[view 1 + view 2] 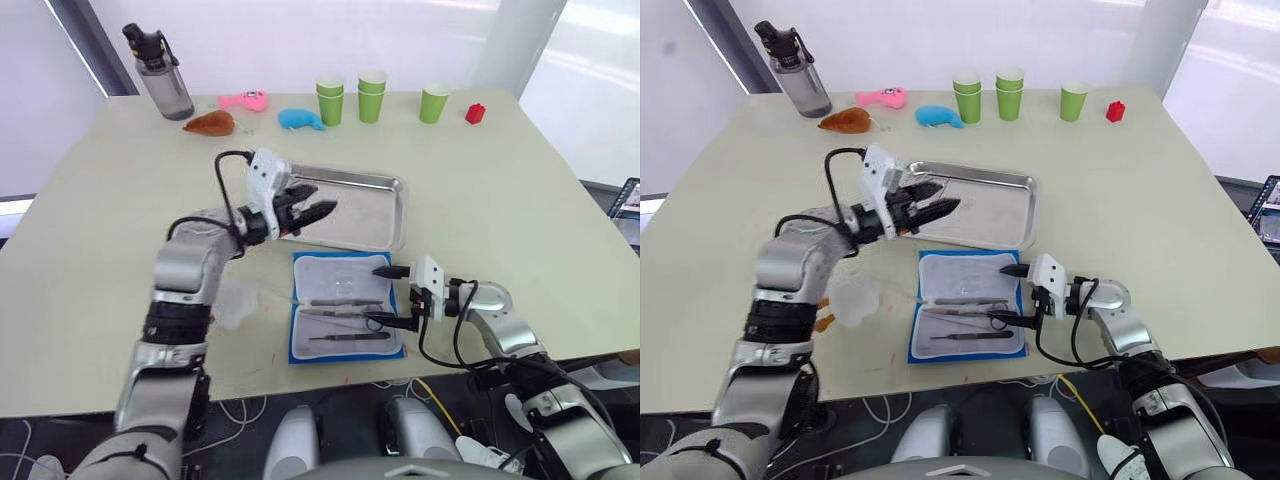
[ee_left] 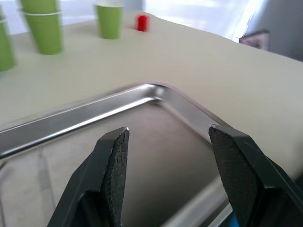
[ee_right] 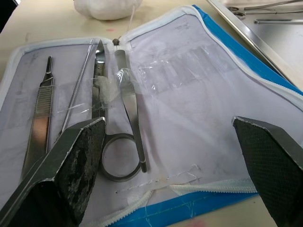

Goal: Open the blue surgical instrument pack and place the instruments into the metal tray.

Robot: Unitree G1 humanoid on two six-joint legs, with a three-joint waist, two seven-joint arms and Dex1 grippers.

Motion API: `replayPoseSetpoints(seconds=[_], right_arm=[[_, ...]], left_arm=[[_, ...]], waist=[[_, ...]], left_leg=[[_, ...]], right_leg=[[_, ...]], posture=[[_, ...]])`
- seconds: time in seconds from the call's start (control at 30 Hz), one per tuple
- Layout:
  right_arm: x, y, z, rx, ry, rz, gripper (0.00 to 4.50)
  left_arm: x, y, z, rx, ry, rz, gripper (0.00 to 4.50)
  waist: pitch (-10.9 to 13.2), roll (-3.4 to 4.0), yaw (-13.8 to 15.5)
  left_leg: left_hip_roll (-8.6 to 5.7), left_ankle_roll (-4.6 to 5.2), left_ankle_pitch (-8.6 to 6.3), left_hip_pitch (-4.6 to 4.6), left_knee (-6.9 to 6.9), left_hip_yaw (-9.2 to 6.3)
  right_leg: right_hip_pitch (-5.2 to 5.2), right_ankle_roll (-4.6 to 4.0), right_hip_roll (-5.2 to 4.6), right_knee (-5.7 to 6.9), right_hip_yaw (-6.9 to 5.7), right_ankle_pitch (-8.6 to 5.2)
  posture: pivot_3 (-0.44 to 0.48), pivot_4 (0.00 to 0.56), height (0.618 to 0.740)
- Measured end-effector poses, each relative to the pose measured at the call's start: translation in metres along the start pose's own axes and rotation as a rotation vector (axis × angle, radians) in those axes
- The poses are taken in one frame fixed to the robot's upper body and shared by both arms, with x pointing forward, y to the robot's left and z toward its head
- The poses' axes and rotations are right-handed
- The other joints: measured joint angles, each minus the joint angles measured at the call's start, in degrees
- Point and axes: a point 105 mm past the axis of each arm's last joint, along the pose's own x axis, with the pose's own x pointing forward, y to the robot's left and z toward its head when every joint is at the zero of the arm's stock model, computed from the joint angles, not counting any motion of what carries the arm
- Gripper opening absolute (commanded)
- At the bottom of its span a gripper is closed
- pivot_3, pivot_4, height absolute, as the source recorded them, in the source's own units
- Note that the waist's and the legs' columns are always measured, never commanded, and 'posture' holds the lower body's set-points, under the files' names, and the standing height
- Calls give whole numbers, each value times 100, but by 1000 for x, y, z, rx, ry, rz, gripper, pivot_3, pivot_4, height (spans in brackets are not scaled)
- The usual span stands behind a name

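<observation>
**Operator:** The blue pack lies open flat on the table, white lining up, just in front of the metal tray. My right end effector sits low over the pack's right edge, fingers spread wide, holding nothing. My left end effector hangs over the tray, partly open and empty.

**Spotter:** What's left in the pockets?

**Operator:** In the right wrist view, scissors with a ring handle, tweezers, a flat-handled tool and a thin probe. A couple of pieces seem to lie in the tray already, though that corner is hard to read.

**Spotter:** How will they handle?

**Operator:** I'd judge them light, stiff and slick: thin polished steel that can skate out of a pinch. The clear pocket film may drag on them, and the soft pack could lift along. I'd take the scissors across the shanks just above the ring, not at the tips.
</observation>
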Motion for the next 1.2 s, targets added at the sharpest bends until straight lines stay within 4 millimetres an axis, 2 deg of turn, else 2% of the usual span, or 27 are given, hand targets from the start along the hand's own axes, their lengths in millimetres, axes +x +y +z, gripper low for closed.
replayPoseSetpoints(seconds=[0.17,0.3,0.37,0.5,0.53,0.63,0.77,1.2], right_arm=[[0,0,-1,7,0,-6,4500],[0,0,-1,6,0,-5,4500],[0,0,-1,6,0,-6,4500],[0,0,-1,3,-2,-6,4500],[1,0,-1,2,-3,-5,4500],[1,0,-1,0,-4,-4,4500],[1,1,0,-4,-5,-1,4500],[0,1,1,-12,-7,4,4500]], left_arm=[[-27,-13,-1,77,46,-194,2853],[-62,-22,-8,166,143,-379,2853],[-74,-26,-11,198,172,-456,2853],[-88,-26,-16,242,235,-506,2853],[-93,-26,-15,256,249,-519,3341],[-102,-28,-13,282,271,-549,4418],[-120,-34,-22,310,364,-610,4418],[-123,-41,-17,326,320,-664,4418]], waist=[[11,10,17],[14,15,16],[14,16,22],[18,14,30],[18,14,28],[19,16,32],[20,16,40],[18,14,55]], left_leg=[[5,1,0,1,1,4],[13,1,0,4,-4,6],[29,1,0,4,-4,5],[52,2,-1,-1,-5,7],[55,2,-1,-3,-8,10],[57,2,-1,-3,-14,17],[61,2,-1,-4,-27,30],[56,3,0,-34,-23,83]], right_leg=[[-1,-3,-4,-3,0,-1],[-6,-5,-16,-9,0,-3],[-7,-5,-37,-9,-2,-3],[-15,-7,-43,-15,-1,-4],[-20,-8,-43,-16,-1,-4],[-25,-8,-49,-19,0,-4],[-35,-8,-55,-22,-1,-4],[-73,-7,-18,-19,-3,-4]], posture=[[0,150,734],[0,150,734],[0,150,734],[0,150,734],[0,150,734],[0,150,734],[0,150,734],[0,150,734]])
